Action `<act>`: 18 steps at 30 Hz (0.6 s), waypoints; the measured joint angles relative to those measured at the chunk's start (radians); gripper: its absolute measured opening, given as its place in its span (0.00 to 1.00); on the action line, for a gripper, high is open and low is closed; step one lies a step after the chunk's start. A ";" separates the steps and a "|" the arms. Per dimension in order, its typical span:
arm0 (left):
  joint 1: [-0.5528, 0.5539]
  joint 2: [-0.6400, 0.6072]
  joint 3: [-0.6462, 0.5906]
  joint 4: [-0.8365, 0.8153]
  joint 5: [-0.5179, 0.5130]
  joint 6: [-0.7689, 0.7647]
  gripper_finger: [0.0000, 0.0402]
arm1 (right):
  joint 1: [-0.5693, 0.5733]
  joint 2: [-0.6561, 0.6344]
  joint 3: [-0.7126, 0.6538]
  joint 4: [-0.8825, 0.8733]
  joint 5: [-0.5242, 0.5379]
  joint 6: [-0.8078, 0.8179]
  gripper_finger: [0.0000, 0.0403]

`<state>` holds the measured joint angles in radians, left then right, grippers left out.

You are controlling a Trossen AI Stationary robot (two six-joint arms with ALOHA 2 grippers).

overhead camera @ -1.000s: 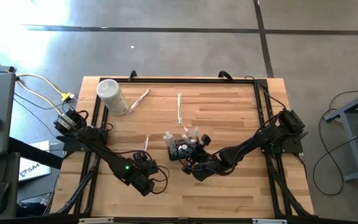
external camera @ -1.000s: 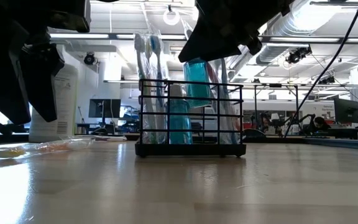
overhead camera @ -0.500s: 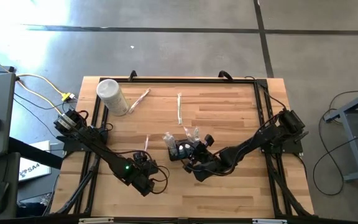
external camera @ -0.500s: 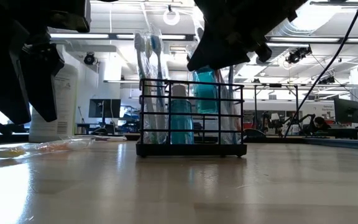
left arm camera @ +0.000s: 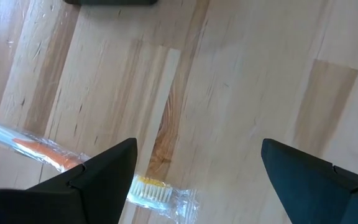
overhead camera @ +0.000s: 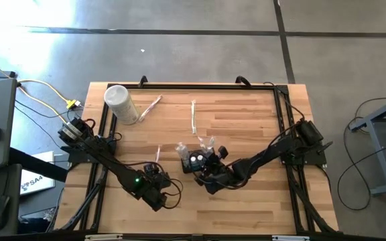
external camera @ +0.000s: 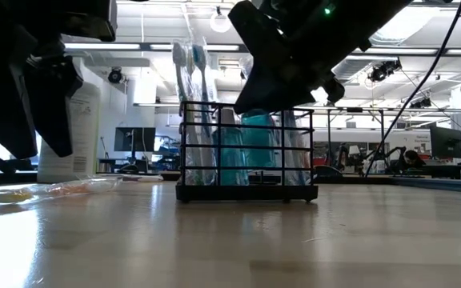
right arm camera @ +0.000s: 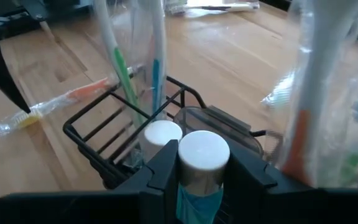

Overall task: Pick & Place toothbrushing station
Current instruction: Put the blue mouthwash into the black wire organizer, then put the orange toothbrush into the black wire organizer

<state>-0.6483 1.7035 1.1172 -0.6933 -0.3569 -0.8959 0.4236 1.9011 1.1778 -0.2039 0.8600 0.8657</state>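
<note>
Risk, tipping: light wire toothbrushing station point(external camera: 245, 152) likely to slide or tilt if teal tube point(right arm camera: 201, 163) drags against a wire on release or while lifting away.
Risk, jam: tube already low in its compartment beside a second white-capped tube point(right arm camera: 161, 134); could wedge against that neighbour or ride up with the fingers if let go late.
Risk, snag: wrapped toothbrushes point(external camera: 190, 104) stand close to right end effector point(right arm camera: 202, 163); crinkly wrappers could catch on the fingers and pull out.
Right end effector: clamped on white-capped teal tube, directly above the station, reaching in from the right.
Left end effector point(left arm camera: 196, 171): fingers wide apart, holding nothing, hovering over bare worktop point(overhead camera: 246, 114) near the front, left of the station.
Station location: near the middle of the worktop, slightly toward the near edge, upright and flat on the wood.
Station contents: two teal tubes with white caps, several toothbrushes in clear wrappers standing upright; exact compartment for each hard to tell.
Outside the station: one wrapped orange toothbrush point(left arm camera: 73, 163) lying flat just below the left end effector; more wrapped brushes point(overhead camera: 193, 117) farther back.
Other container: white canister point(overhead camera: 120, 103) at far left corner, contents hidden.
</note>
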 joint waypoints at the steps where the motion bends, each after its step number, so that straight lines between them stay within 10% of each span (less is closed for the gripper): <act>1: 0.000 0.000 0.001 0.002 0.000 0.000 0.85 | 0.000 0.000 0.000 0.000 -0.003 0.004 0.22; 18: 0.000 0.000 0.001 0.003 -0.001 0.001 0.85 | 0.011 -0.006 -0.002 0.011 -0.016 -0.007 0.31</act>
<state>-0.6483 1.7035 1.1179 -0.6903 -0.3580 -0.8951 0.4348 1.8954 1.1760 -0.1931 0.8442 0.8588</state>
